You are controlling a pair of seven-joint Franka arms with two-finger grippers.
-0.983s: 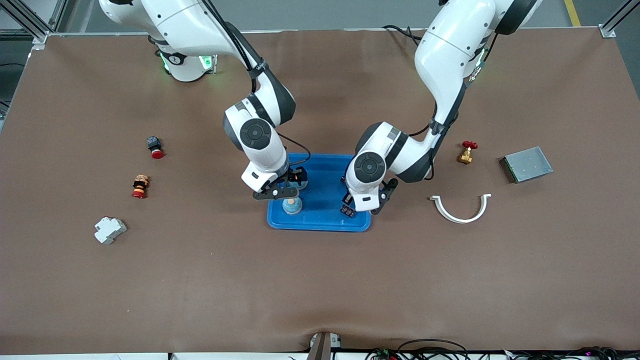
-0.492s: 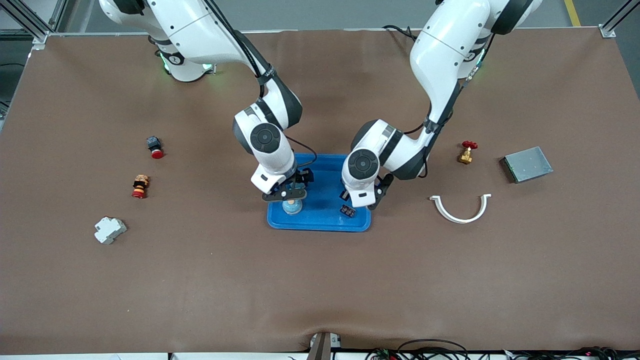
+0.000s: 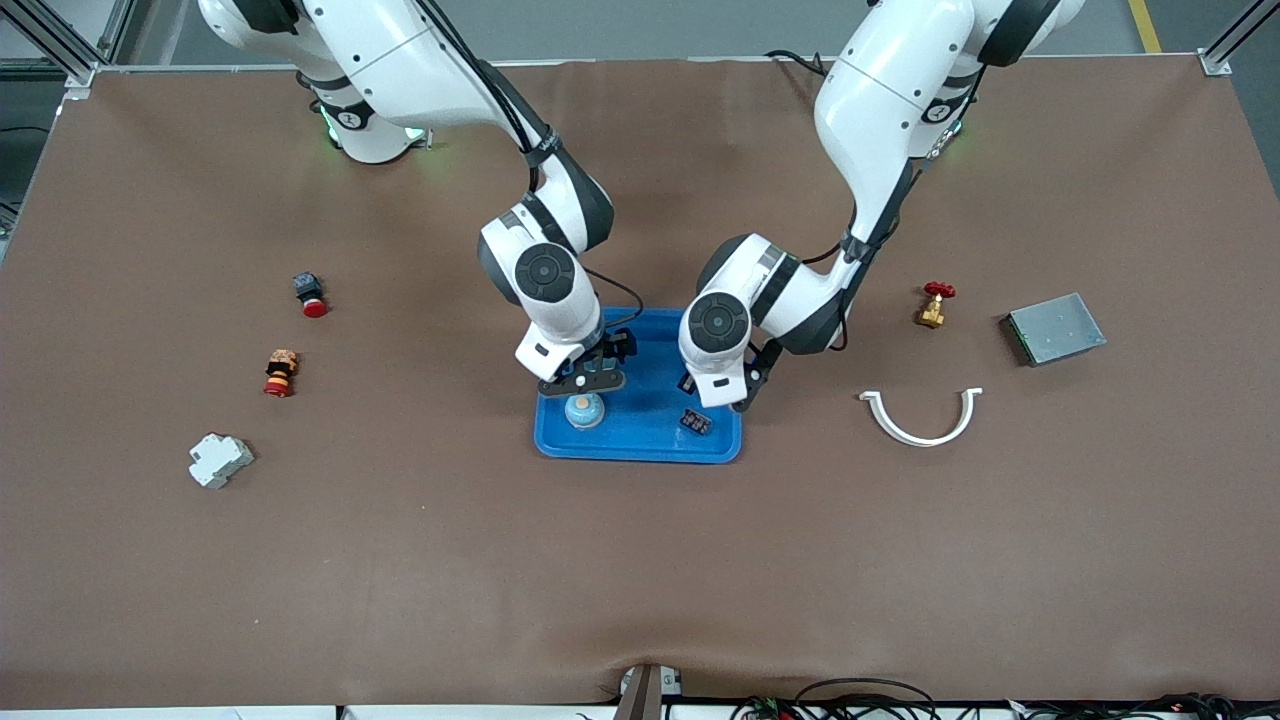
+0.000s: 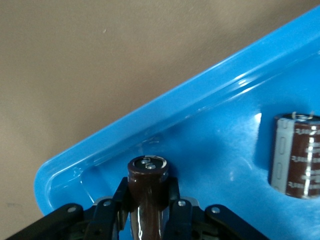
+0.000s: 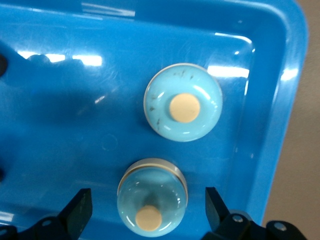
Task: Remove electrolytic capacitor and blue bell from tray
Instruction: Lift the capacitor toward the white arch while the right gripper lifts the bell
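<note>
**Grasp stage of the removal.** The left gripper is clamped shut on a brown capacitor, in the tray near its 2 o'clock corner in the front view. A second capacitor lies nearby. The right gripper, fingers spread wide and empty, straddles a blue bell toward the tray's 10 o'clock. Another bell sits just beside it. The likely next move is to lift the capacitor clear of the rim and close on the bell.
</note>
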